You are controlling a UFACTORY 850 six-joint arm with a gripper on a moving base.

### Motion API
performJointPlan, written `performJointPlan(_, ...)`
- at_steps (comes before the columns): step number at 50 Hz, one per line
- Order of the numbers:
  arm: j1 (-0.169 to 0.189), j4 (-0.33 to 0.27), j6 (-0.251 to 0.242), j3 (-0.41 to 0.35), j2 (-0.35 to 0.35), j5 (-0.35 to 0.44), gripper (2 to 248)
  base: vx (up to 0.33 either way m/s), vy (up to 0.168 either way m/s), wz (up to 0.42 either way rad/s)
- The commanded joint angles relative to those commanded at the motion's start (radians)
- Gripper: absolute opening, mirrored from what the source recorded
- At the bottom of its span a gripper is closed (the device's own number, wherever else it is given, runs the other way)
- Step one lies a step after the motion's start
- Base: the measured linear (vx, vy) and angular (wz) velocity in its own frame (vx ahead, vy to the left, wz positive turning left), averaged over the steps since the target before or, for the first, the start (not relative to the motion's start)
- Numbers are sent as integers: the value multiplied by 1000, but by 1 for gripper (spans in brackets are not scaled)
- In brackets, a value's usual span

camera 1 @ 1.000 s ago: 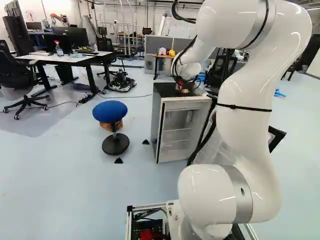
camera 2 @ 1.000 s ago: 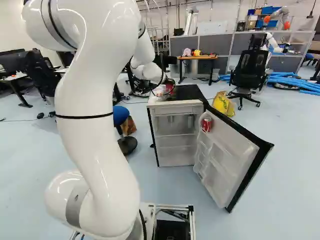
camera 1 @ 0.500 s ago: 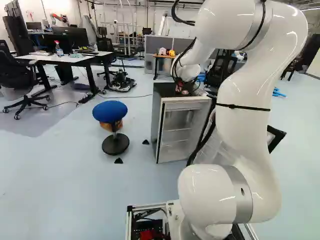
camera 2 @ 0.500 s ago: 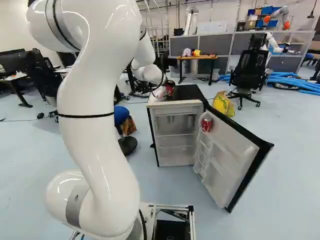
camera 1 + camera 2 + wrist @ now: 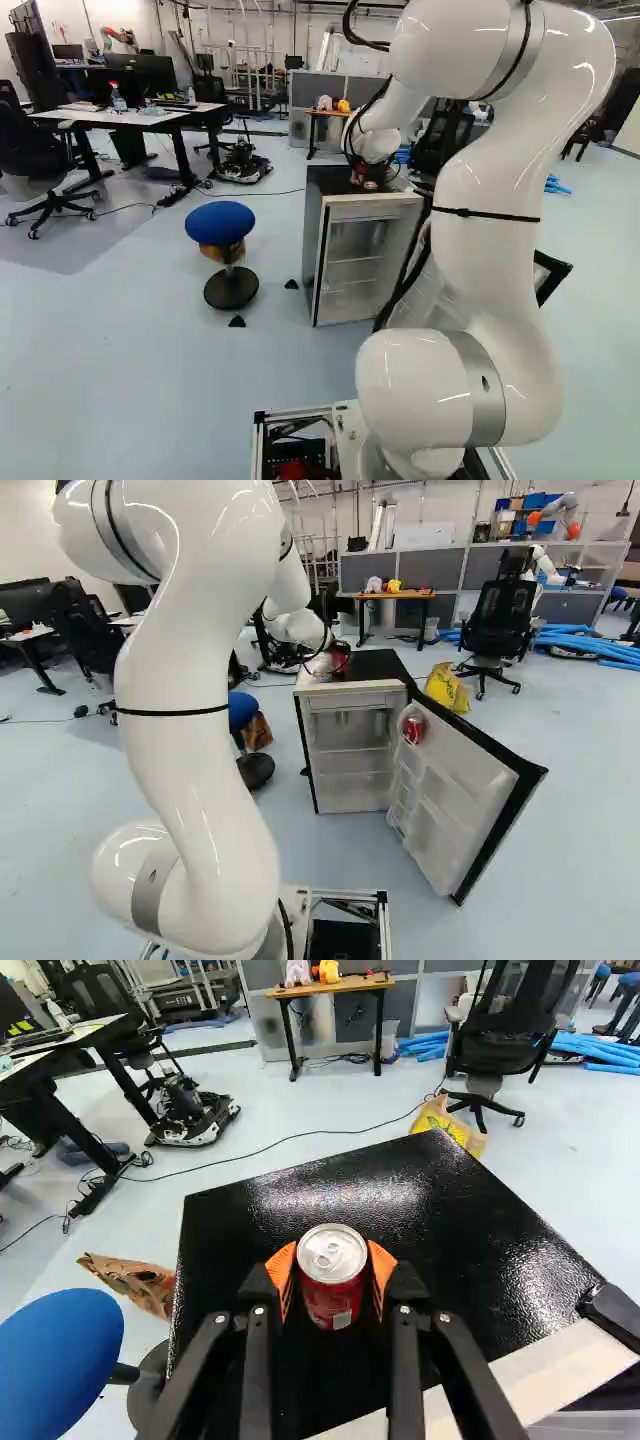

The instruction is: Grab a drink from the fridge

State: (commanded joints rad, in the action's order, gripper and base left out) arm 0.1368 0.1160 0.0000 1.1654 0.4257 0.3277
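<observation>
Well, red can (image 5: 333,1285) gripped from both sides inside tool (image 5: 369,179), fingers (image 5: 382,1268) can-width apart, over fridge top (image 5: 470,1250).

I see blue stool (image 5: 220,222) on floor, brown paper bag (image 5: 135,1282) near it. Yellow bag (image 5: 447,687) on floor, black office chair (image 5: 500,615) behind, blue tubes (image 5: 590,645) at right of right base view. Wood-topped counter (image 5: 415,595): pink toy (image 5: 374,584) near left edge there, yellow toy (image 5: 393,585) beside. White counter (image 5: 130,119), spray bottle (image 5: 117,99) on it.
</observation>
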Motion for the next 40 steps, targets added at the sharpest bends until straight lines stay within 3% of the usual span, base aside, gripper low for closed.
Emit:
performJointPlan(4, 0, 0, 0, 0, 0, 0, 125, 0, 0, 0)
performJointPlan(5, 0, 0, 0, 0, 0, 0, 159, 0, 0, 0)
performJointPlan(9, 0, 0, 0, 0, 0, 0, 159, 0, 0, 0)
performJointPlan(10, 0, 0, 0, 0, 0, 0, 194, 0, 0, 0)
performJointPlan(15, 0, 0, 0, -2, -2, 0, 194, 0, 0, 0)
performJointPlan(16, 0, 0, 0, -4, -3, 0, 231, 0, 0, 0)
performJointPlan(20, 1, 0, 0, -16, -13, 0, 231, 0, 0, 0)
performJointPlan(21, 1, 0, 0, -21, -17, 0, 247, 0, 0, 0)
performJointPlan(40, 11, 0, 0, -122, -100, 0, 247, 0, 0, 0)
